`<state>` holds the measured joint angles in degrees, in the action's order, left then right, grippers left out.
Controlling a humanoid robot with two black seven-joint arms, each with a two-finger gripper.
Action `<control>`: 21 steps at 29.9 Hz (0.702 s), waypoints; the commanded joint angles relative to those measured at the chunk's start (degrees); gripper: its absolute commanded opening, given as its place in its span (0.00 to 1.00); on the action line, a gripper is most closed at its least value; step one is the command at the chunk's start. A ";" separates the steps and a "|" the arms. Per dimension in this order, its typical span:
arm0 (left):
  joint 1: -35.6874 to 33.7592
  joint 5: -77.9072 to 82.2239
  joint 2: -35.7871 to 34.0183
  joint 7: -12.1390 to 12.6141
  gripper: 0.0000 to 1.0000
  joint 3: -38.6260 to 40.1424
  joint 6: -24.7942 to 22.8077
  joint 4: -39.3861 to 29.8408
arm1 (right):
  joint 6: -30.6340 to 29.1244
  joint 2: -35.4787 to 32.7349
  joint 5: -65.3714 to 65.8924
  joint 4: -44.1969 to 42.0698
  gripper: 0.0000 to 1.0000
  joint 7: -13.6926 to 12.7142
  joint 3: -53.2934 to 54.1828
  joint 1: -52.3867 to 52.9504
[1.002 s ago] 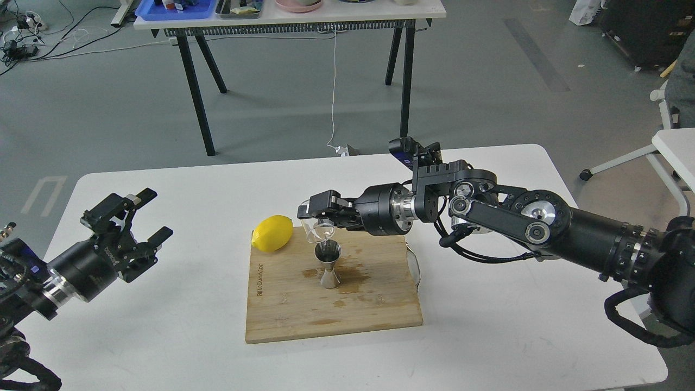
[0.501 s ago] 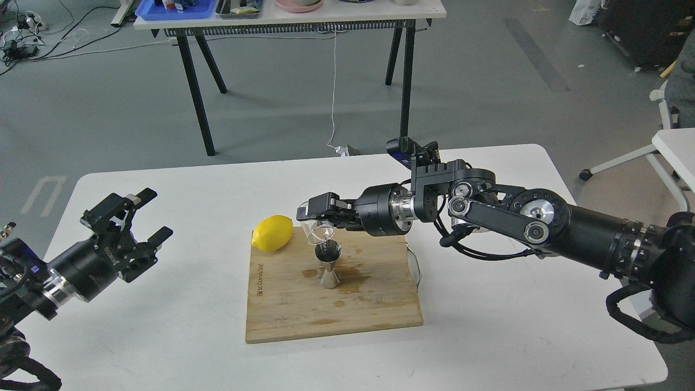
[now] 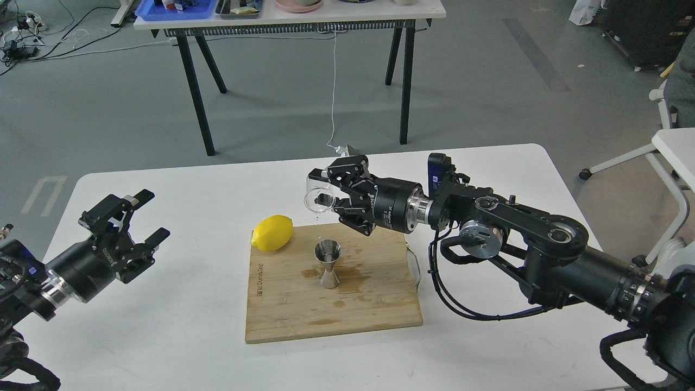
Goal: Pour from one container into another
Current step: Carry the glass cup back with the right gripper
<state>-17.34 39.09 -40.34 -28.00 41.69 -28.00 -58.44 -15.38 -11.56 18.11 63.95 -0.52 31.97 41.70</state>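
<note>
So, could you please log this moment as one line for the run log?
right gripper: shut on glass cup, tipped above board | jigger: upright on cutting board | lemon: board corner | left gripper: open, idle

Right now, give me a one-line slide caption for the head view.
Right gripper holds the glass cup tipped above the jigger on the board; left gripper open.

Lemon (image 3: 272, 233) on seemingly stained board (image 3: 304, 304)
</note>
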 commanded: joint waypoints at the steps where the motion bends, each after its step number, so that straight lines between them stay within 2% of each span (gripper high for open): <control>1: -0.07 -0.07 0.08 0.00 0.99 -0.03 0.00 -0.01 | 2.63 4.25 -7.46 1.00 0.28 0.25 9.40 -8.10; 4: -0.07 0.02 0.26 0.00 0.99 0.06 0.00 -0.01 | 5.35 8.38 -12.38 1.70 0.28 0.78 18.54 -14.43; 7: -0.07 -0.07 0.26 0.00 0.99 0.06 0.00 -0.01 | 6.85 11.11 -18.44 3.89 0.28 3.50 26.89 -19.89; 11: -0.07 -0.07 0.26 0.00 0.99 -0.03 0.00 0.08 | 8.08 11.56 -26.71 5.22 0.27 6.31 37.34 -26.22; 15: 0.02 0.02 0.26 0.00 0.99 -0.03 0.00 0.08 | 10.63 11.56 -32.08 5.22 0.27 6.67 48.78 -32.46; 21: 0.11 0.02 0.35 0.00 0.99 -0.03 0.00 -0.01 | 16.07 11.56 -33.66 4.43 0.27 6.67 61.62 -36.16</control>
<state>-17.28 39.05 -40.07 -28.00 41.68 -28.00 -58.37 -1.95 0.01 -14.52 69.04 6.17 88.31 6.79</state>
